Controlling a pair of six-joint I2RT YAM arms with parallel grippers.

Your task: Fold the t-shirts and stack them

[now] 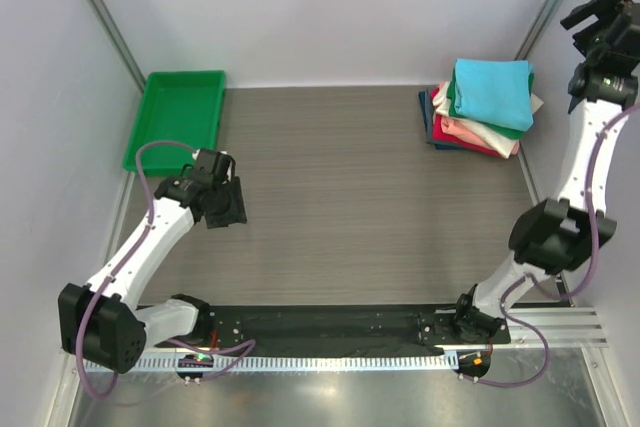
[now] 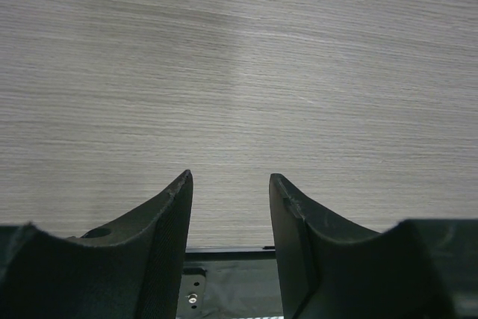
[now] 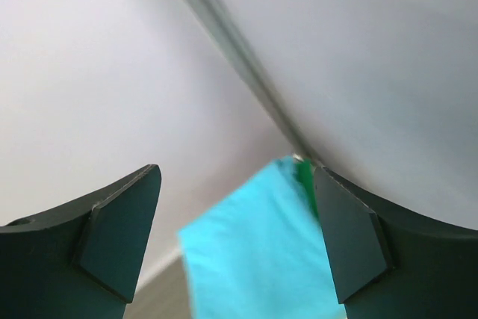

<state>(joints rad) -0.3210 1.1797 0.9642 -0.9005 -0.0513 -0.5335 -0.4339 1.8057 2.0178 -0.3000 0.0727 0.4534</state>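
Observation:
A stack of folded t-shirts sits at the table's back right. The turquoise shirt (image 1: 492, 90) lies on top, over green (image 1: 456, 99), cream, pink (image 1: 478, 134), red and navy ones. My right gripper (image 1: 603, 9) is open and empty, raised high to the right of the stack. In the right wrist view the turquoise shirt (image 3: 258, 259) shows below, between the fingers, with a strip of the green shirt (image 3: 304, 181) beside it. My left gripper (image 1: 226, 206) is open and empty, low over bare table at the left (image 2: 228, 184).
A rigid green plastic tray (image 1: 178, 117) stands at the back left, behind my left gripper. White walls close in the back and both sides. A black mounting strip (image 1: 340, 325) runs along the near edge between the arm bases.

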